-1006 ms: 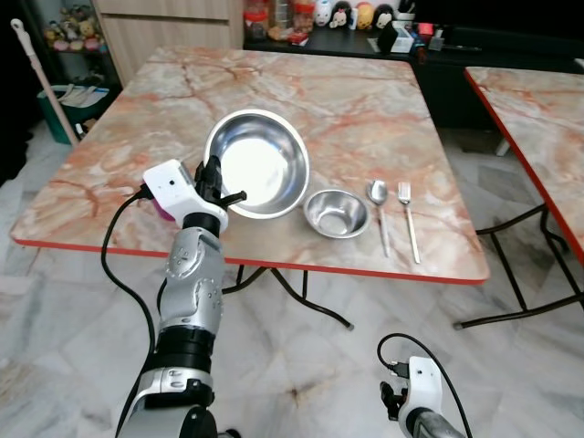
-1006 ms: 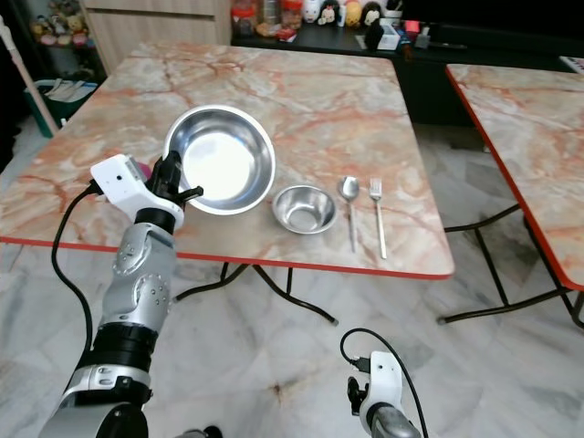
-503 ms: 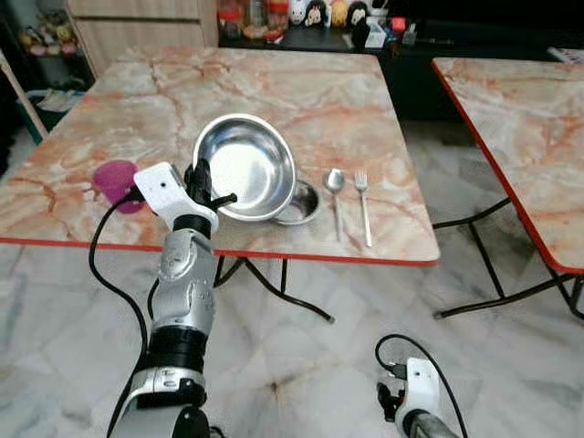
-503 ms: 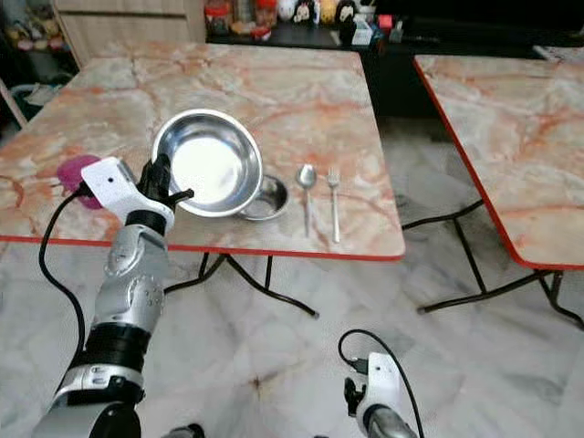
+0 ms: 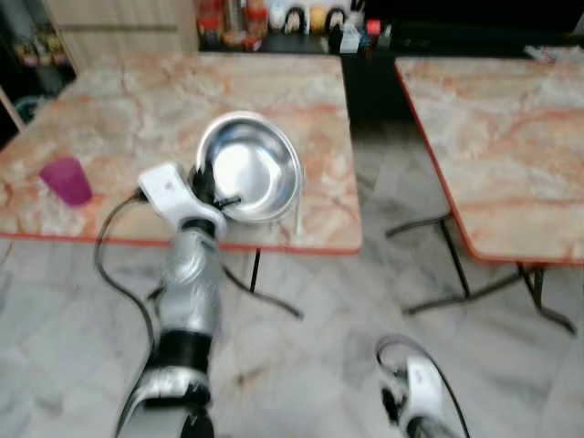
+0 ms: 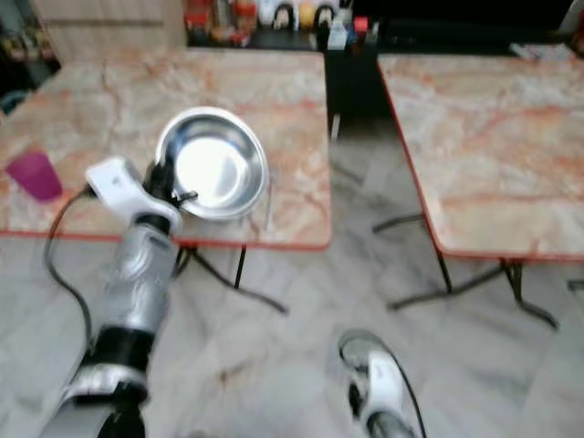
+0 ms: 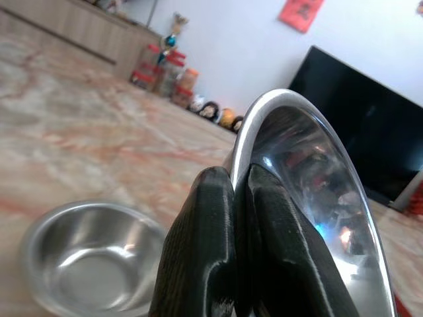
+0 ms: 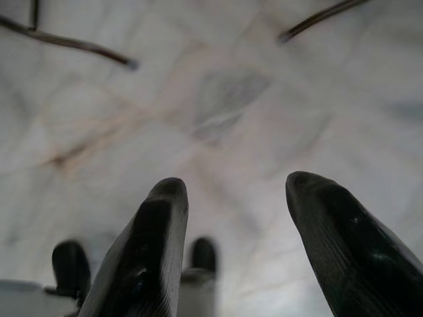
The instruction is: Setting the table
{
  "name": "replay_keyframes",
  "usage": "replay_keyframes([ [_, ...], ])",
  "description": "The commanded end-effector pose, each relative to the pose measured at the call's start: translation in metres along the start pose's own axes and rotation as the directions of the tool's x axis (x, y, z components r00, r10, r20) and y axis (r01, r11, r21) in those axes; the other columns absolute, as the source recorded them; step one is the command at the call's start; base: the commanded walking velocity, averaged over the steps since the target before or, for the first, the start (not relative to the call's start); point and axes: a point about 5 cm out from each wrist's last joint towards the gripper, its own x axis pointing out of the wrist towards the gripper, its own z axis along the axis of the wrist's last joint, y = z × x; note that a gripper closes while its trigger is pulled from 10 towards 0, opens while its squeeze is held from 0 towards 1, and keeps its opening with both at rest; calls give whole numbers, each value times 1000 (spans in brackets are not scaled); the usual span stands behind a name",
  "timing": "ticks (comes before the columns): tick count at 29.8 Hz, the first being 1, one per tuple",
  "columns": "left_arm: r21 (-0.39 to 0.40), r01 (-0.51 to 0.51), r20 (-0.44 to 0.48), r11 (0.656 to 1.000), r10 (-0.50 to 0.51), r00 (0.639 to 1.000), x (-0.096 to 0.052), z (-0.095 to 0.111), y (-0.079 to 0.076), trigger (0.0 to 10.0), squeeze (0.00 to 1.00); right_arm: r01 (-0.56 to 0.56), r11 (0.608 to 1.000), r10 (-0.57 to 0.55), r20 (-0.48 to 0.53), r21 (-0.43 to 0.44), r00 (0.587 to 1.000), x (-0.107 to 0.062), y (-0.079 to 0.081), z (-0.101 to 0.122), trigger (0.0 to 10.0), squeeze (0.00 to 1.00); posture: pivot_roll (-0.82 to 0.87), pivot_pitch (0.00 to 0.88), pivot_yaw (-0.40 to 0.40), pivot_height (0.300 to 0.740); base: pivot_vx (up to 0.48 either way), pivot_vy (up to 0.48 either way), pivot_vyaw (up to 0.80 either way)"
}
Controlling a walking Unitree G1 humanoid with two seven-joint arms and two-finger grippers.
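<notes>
My left gripper (image 5: 208,188) is shut on the near rim of a large steel bowl (image 5: 251,166), holding it tilted above the marble table (image 5: 128,109). In the left wrist view the fingers (image 7: 218,251) pinch the bowl's rim (image 7: 284,109), and a small steel bowl (image 7: 89,264) sits on the table beneath. A thin piece of cutlery (image 5: 297,212) shows just right of the large bowl. A purple cup (image 5: 66,180) stands at the table's left. My right gripper (image 8: 234,218) hangs open over the floor, low by my side (image 5: 412,394).
A second marble table (image 5: 497,137) with a red edge stands to the right, with a gap of marble floor (image 5: 374,182) between the two. A dark cabinet with jars and figurines (image 5: 274,18) runs along the back. The eye views are blurred.
The camera has swung right, so the tables have slid left in view. The large bowl stays in my left gripper and now covers the small bowl and most of the cutlery.
</notes>
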Motion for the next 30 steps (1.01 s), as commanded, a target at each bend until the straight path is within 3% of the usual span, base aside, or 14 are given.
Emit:
replay_keyframes([
  [1,40,-23,48,999,21,999,3,13,10,10000,0,-24,1000,24,24,-5,999,2,10,7,10000,0,58,82,-42,740,304,-371,0],
  [15,35,-20,56,999,18,998,1,14,9,10000,0,-11,999,11,14,35,1000,2,8,7,10000,0,53,114,-46,740,311,-363,0],
  [25,33,-22,56,999,20,998,0,14,10,10000,0,-15,999,15,0,34,1000,2,8,4,10000,0,53,121,-47,740,298,-373,-674],
  [30,31,-19,58,999,17,998,2,15,9,10000,0,-15,999,15,11,40,1000,2,8,6,10000,0,51,114,-48,740,291,-376,0],
])
